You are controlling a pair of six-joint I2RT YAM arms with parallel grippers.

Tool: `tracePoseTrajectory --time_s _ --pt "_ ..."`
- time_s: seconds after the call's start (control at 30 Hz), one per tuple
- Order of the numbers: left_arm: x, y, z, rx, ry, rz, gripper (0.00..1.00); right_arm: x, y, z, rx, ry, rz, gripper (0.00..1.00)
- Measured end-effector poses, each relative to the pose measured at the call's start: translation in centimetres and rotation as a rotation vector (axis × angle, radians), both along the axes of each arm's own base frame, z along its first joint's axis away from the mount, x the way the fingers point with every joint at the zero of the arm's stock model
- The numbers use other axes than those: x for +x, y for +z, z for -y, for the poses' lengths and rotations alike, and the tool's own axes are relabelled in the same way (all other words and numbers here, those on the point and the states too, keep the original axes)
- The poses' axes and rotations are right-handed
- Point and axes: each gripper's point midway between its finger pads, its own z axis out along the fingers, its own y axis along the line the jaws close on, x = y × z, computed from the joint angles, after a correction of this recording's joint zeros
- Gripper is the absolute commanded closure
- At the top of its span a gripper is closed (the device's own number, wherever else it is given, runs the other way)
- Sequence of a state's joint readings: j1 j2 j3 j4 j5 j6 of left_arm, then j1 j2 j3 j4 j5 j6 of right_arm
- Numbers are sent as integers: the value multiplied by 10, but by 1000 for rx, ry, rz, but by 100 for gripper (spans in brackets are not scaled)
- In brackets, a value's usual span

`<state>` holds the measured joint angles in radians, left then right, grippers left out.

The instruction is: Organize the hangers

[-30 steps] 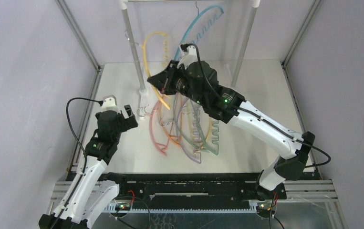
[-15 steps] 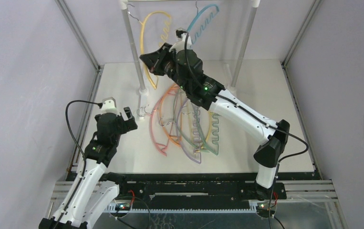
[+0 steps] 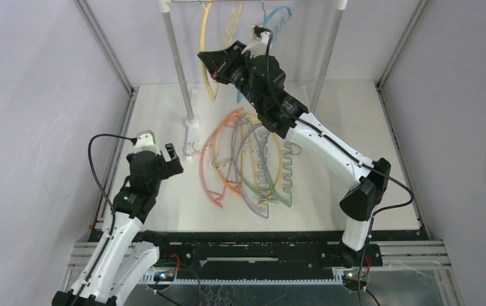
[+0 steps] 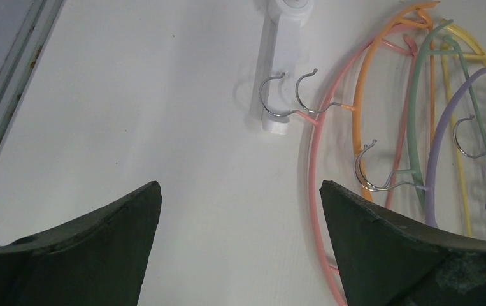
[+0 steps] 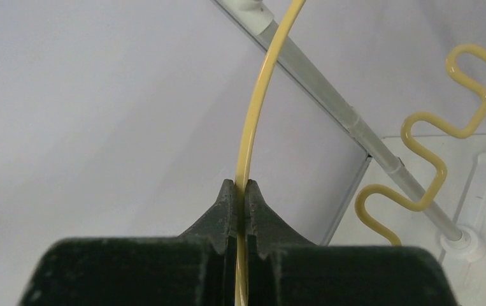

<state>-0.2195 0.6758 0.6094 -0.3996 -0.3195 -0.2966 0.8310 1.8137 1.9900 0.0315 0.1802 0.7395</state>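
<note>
A: Up by the rail, the thin yellow plastic hanger w/ wavy bar (image 5: 253, 124): where exactly?
B: Off the table, beside the left post of the white-and-metal rail frame (image 3: 176, 57). Right gripper (image 5: 241, 185) is clamped on its curved arm. Can't tell if it's hooked.
A: Others?
B: Teal plastic hanger (image 3: 283, 10) hangs at the top bar. Pile of pink, orange, green, lilac & yellow hangers (image 3: 256, 185) lies flat on the white table (image 3: 355, 115).
A: Left gripper (image 4: 240, 191)?
B: Hovers over the table nr the post's foot, fingers spread wide.

The white table (image 3: 355, 115) carries overlapping pink, orange, green and lilac hangers (image 3: 253, 172) beside a rail foot (image 3: 191, 137).
</note>
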Motion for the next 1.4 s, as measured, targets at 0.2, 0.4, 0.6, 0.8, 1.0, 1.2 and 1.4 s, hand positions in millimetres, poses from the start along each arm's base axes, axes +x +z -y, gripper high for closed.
tracePoseTrajectory --time_s 0.2,0.4,0.6,0.8,1.0,1.2,1.4 --pt "0 -2 -1 3 4 -6 0 18 -4 11 34 -23 -35 100" --pt "0 -3 -3 11 15 -11 0 39 -32 10 37 -17 -119 96" --pt "1 -6 -3 13 17 -23 0 38 -51 8 18 3 -157 53" --pt "2 -8 -3 15 17 -30 0 30 -72 15 -58 -29 -175 36" --pt "2 -8 -3 15 17 -30 0 8 -66 41 -103 -73 -144 30" --pt "2 -8 -4 15 20 -32 0 -38 -53 57 -219 -56 -52 30" --pt "4 -13 -4 19 22 -52 1 -114 -76 57 -448 71 39 30"
